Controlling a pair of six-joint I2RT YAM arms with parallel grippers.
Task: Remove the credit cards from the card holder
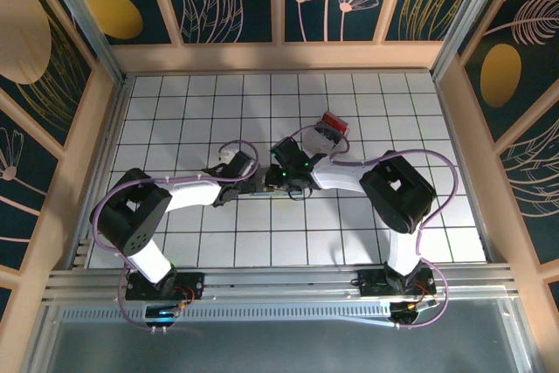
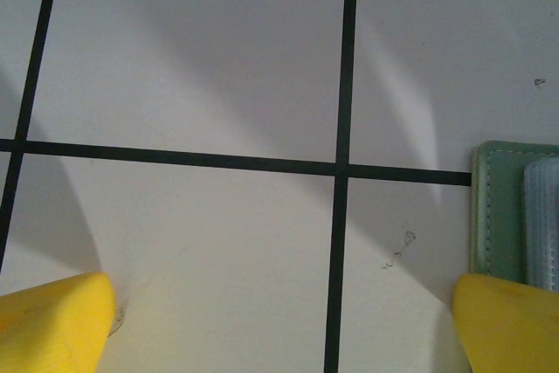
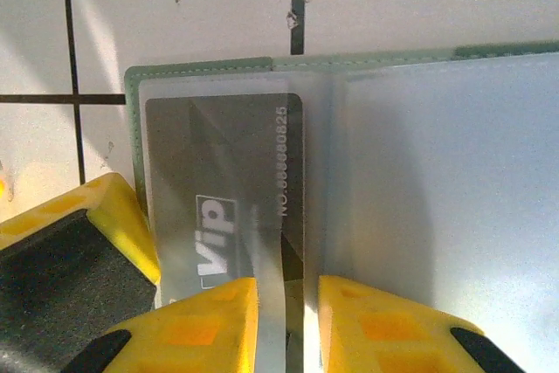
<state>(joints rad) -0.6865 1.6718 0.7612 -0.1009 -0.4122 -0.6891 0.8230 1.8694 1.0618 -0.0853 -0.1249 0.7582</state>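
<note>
Early stage, by the look of it: no card is out yet. The card holder (image 3: 210,65) lies open and flat on the white tiled table (image 2: 192,58), roughly centre of the work area, under both wrists. One card (image 3: 223,172) sits fully inside the left of its clear pockets (image 3: 437,172), as the right wrist cam sees it. That card is dark grey, thin, rigid-looking plastic w/ rounded corners, "VIP" and an embossed no. along one edge. The right pocket looks frosted and blank (can't tell if anything's in it). The holder itself is soft grey-green material w/ a stitched rim, and the pockets are glossy film that catches glare. The right gripper (image 3: 288,312) has its yellow fingers nearly together, a thin pale strip at the card's edge in the narrow gap, but I can't tell whether that's a real pinch or only straddling. The left gripper (image 2: 284,325) has its fingers wide apart over bare tile, holding nothing. One tip is just beside the holder's edge, prob. there to pin it down. Left to do, I'd judge: slide this card free of the film, and any others. The clear box (image 1: 332,124) w/ red contents stands apart, further back.
</note>
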